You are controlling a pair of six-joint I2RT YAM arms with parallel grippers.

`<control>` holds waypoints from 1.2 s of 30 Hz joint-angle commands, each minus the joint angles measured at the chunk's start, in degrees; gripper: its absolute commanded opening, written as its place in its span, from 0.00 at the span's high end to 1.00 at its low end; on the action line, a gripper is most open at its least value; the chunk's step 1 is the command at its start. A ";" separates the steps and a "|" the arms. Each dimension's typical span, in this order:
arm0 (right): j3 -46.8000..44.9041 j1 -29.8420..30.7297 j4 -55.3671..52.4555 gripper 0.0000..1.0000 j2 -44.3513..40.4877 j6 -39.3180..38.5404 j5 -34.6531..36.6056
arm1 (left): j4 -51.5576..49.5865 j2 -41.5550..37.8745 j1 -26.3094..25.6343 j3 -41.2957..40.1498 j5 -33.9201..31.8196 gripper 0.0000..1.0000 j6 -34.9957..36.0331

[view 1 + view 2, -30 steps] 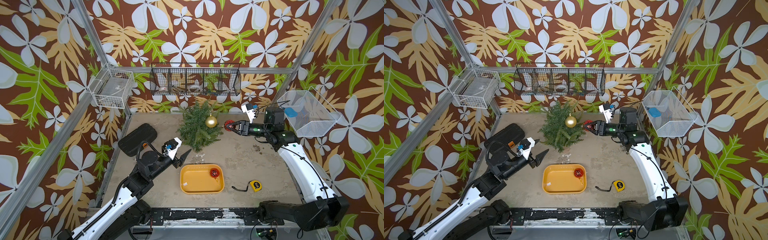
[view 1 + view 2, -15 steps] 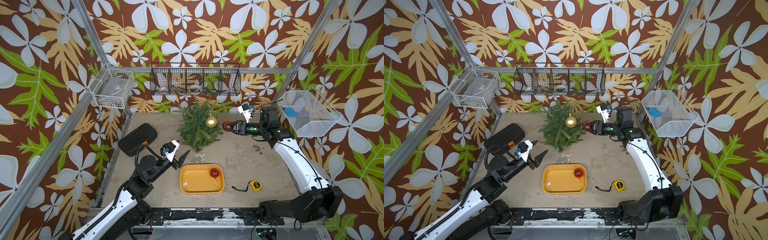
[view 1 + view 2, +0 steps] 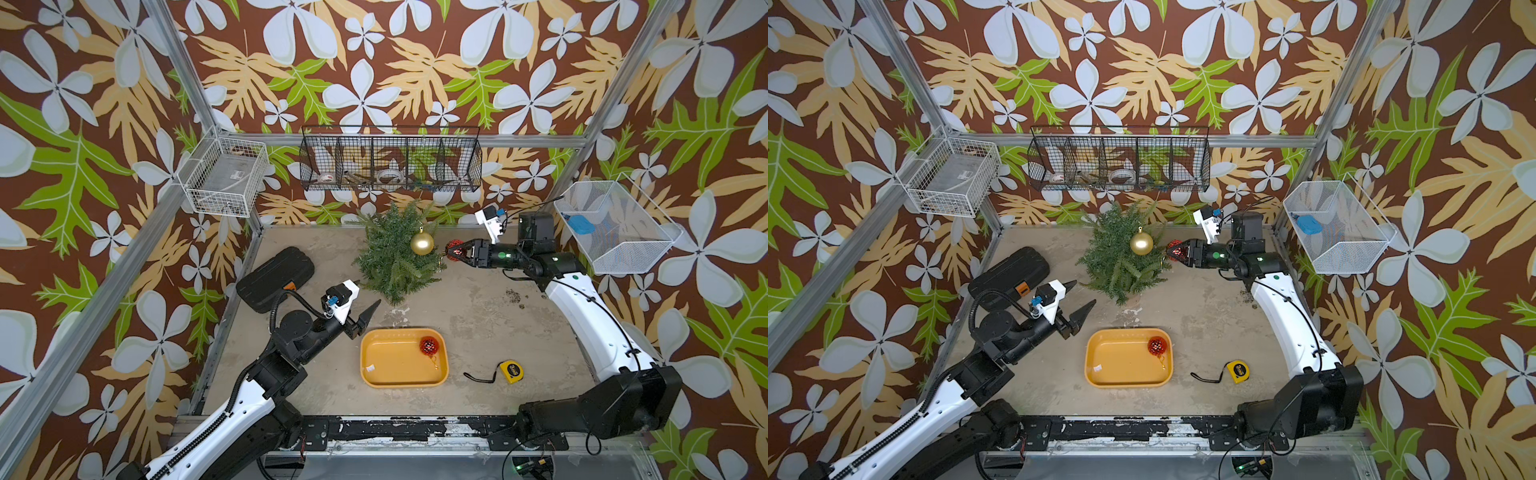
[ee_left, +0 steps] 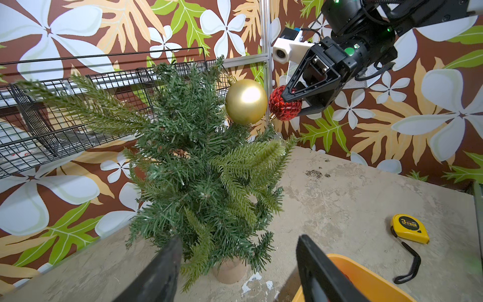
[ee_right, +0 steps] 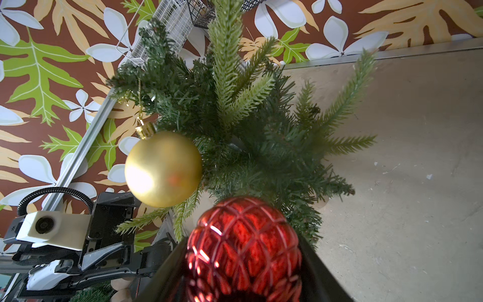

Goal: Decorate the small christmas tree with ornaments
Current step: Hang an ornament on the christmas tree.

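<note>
Your right gripper [image 3: 453, 251], arm level beside the small christmas tree [image 3: 390, 266], clamps a red bauble [image 4: 283, 107]. Left gripper [image 3: 1086, 292] parted, empty. Yellow tray [image 3: 390, 363]: second red bauble [image 3: 429, 345].

White arm shells [image 3: 582, 316], black joints [image 3: 297, 328], black tapered left claw [image 3: 1084, 292], right claw [image 3: 454, 250], white wrist cameras [image 3: 345, 299]

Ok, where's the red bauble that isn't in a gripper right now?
In both top views the loose red bauble lies in the yellow tray, in its far right corner, on the side toward the tape measure.
</note>
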 commanded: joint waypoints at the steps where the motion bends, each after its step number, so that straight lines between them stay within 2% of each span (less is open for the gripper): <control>1: 0.60 -0.04 0.58 0.47 0.43 -0.79 -0.05 | 1.49 0.01 0.15 0.18 0.42 0.30 -0.41; 16: 2.00 1.53 1.23 0.47 2.02 -0.42 -2.10 | 1.40 -0.09 0.15 0.18 0.52 0.30 -0.18; 36: 3.72 2.02 -2.37 0.48 2.66 -2.89 8.48 | 1.34 -0.56 0.23 0.09 0.61 0.30 0.08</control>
